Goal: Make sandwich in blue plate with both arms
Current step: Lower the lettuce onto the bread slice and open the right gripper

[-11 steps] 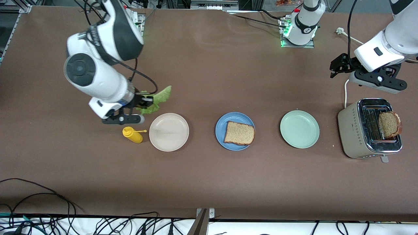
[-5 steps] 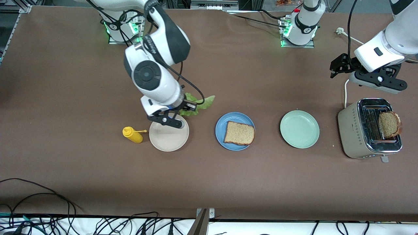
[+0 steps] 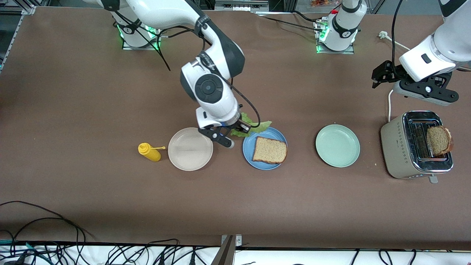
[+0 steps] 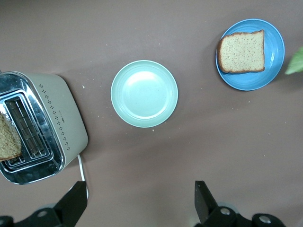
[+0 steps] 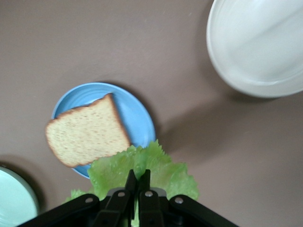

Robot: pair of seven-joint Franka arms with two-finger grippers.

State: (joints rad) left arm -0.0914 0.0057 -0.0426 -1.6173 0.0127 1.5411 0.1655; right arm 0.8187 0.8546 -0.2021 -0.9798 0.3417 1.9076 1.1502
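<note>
I take the round medium-blue plate [image 3: 264, 148] as my landmark. Farthest from it toward my right arm's end of the table stands a small yellow squeeze bottle [image 3: 149, 152], then a round cream-white plate [image 3: 190, 148] just beside the blue one.

My right gripper [image 3: 241, 129] hangs over the blue plate's rim on the side toward the cream plate, its fingers pinched tight on the stem edge of a ruffled green lettuce leaf [image 5: 142, 170]. On the blue plate lies one squarish slice of brown wholemeal bread [image 3: 269, 150], flat and bare.

To do this step well, I judge I should carry the leaf on until it sits over the middle of that slice, lower it until the leaf drapes on the bread, and only then part my fingers, so it does not slide onto the rim or the table.

Past the blue plate toward my left arm's end sit a round pale-green plate [image 3: 337, 145] and a beige and chrome toaster [image 3: 415, 145] with a second brown bread slice [image 3: 438, 140] standing in its slot. My left gripper [image 4: 140, 206] waits above the table near the toaster, fingers spread wide, holding nothing.
</note>
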